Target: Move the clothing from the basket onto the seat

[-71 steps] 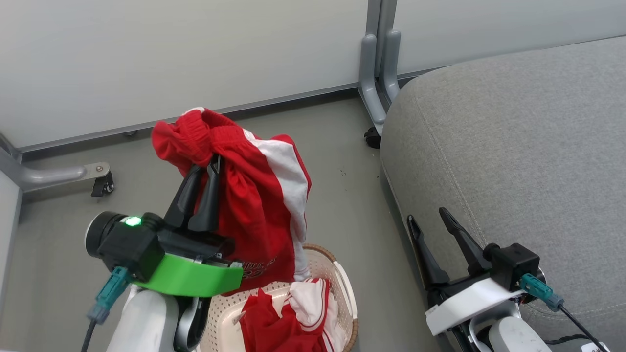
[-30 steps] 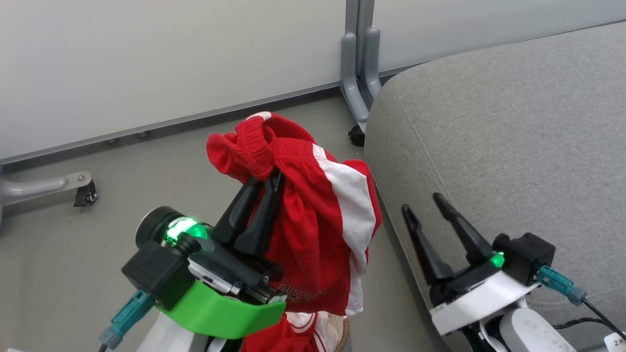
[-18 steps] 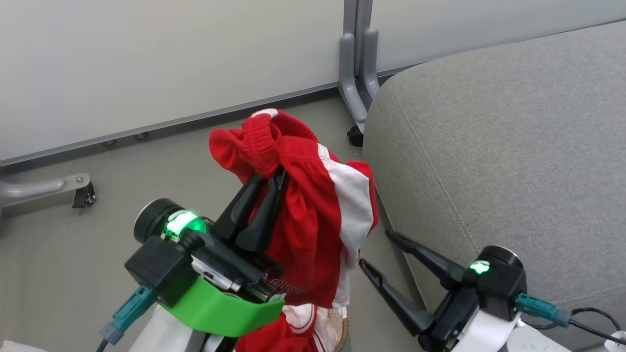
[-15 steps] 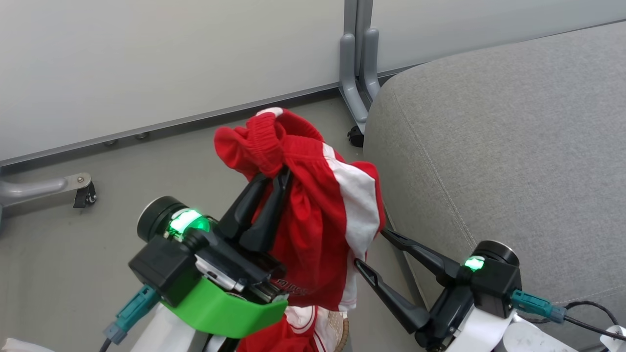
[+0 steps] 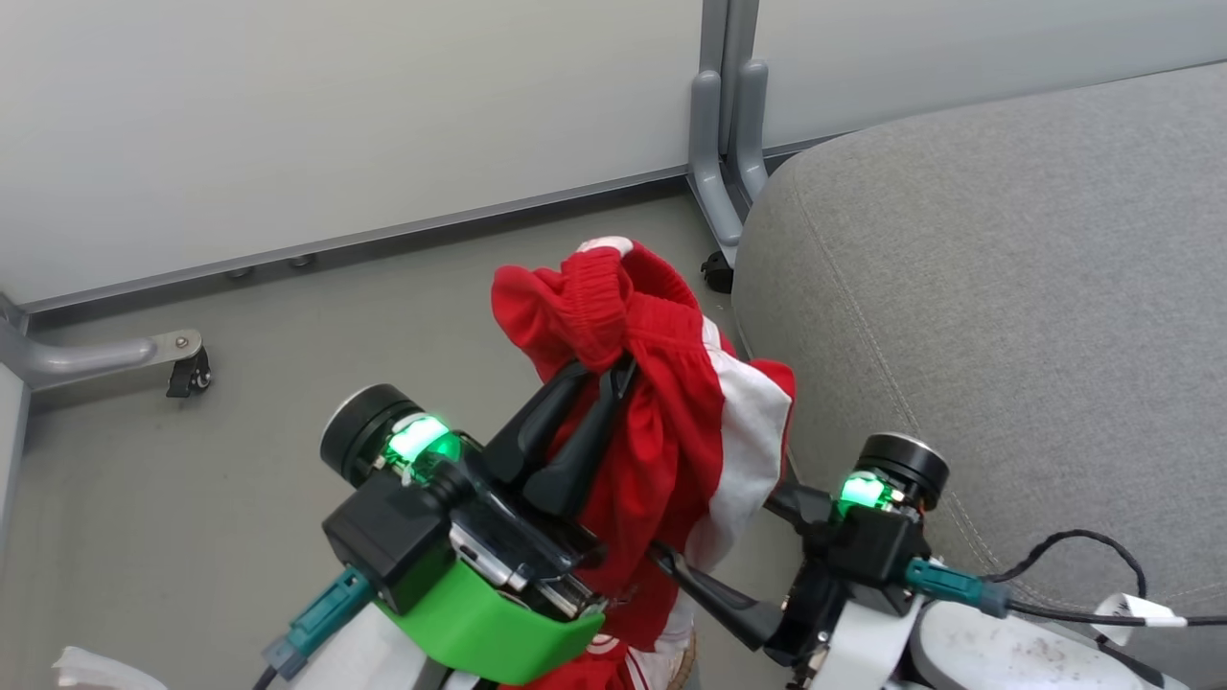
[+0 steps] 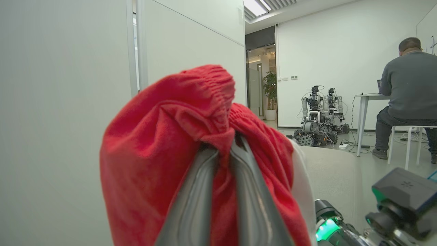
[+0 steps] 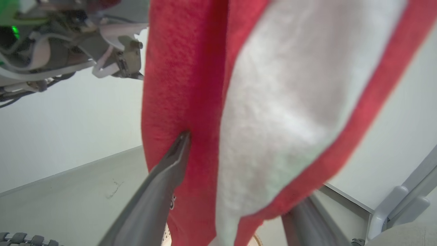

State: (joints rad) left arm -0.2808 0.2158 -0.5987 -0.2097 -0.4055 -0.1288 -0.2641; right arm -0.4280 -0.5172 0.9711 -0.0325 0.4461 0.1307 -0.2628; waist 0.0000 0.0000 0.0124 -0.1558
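My left gripper (image 5: 618,367) is shut on the clothing (image 5: 671,431), a red garment with a white panel. It is bunched at the ribbed waistband and hangs in the air just left of the seat (image 5: 1007,287). The left wrist view has the fingers (image 6: 201,191) pinching the red cloth (image 6: 164,136). My right gripper (image 5: 714,522) points left, open, with its fingers on either side of the garment's lower part (image 7: 273,85); one fingertip (image 7: 184,136) touches the red cloth and the other is partly hidden behind it. A bit of the basket rim (image 5: 686,665) and more red clothing (image 5: 613,661) peek out at the bottom edge.
Pale partition walls stand behind, with a grey foot and caster (image 5: 724,172) by the seat's corner and another foot (image 5: 182,369) at left. A black cable with a tag (image 5: 1131,604) runs from my right wrist camera, in front of the seat. In the left wrist view, a person (image 6: 409,89) sits at a desk beyond parked robots (image 6: 317,116).
The left gripper has carried the garment right, closer to the seat. The right gripper has turned to point left and now straddles the hanging cloth. The camera has shifted too.
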